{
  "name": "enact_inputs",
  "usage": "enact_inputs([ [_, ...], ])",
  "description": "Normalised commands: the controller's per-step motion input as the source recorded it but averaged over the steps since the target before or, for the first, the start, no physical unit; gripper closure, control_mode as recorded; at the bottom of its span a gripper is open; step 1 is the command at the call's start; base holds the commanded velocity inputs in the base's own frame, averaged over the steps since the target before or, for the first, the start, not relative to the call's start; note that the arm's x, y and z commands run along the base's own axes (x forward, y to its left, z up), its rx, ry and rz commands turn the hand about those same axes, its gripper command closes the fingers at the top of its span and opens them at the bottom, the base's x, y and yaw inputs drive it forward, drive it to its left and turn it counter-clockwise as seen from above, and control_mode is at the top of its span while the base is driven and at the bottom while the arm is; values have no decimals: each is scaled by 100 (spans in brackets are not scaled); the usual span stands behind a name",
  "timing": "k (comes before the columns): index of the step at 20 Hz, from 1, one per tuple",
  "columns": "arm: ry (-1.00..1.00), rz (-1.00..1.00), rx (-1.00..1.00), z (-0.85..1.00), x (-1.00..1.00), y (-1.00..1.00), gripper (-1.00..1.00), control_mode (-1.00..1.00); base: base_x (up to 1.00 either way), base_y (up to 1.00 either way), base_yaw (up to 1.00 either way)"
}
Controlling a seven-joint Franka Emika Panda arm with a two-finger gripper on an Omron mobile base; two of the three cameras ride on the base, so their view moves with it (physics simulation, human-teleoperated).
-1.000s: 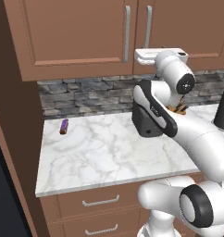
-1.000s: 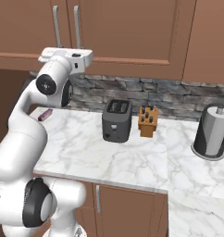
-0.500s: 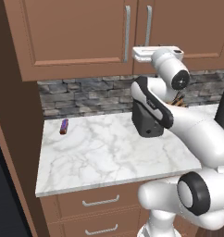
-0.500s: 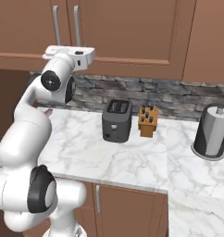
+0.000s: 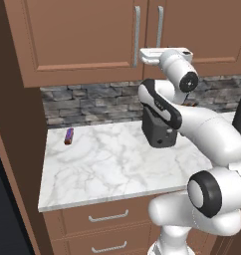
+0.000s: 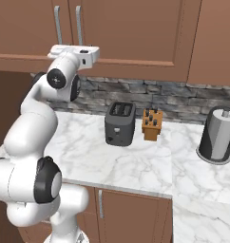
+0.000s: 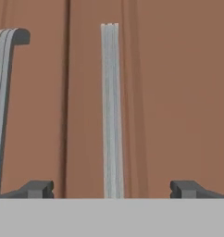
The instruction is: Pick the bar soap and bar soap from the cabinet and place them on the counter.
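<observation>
Bar soaps are presumably inside the cabinet (image 5: 82,40), both doors shut, so unseen. Gripper (image 7: 111,189), jaws wide apart and holding nothing, straddles one silver handle (image 7: 111,111); closing off-centre could let it slip free or clip the neighbouring handle (image 7: 3,102).

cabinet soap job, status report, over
Gripper open, empty, raised at the cabinet doors, one silver handle centred between the fingertips. Doors shut, bar soaps unseen. Counter bears a toaster, nothing blocking.
</observation>
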Motion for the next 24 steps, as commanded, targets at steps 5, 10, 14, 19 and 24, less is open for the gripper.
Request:
enact_inputs([
  [5,0,0,0,0,28,2,-100,-100,0,0,0],
  [10,0,0,0,0,27,2,-100,-100,0,0,0],
  [14,0,0,-1,0,31,1,-100,-100,0,0,0],
  [19,0,0,0,0,37,2,-100,-100,0,0,0],
  [24,7,0,0,0,49,8,100,-100,0,0,0],
])
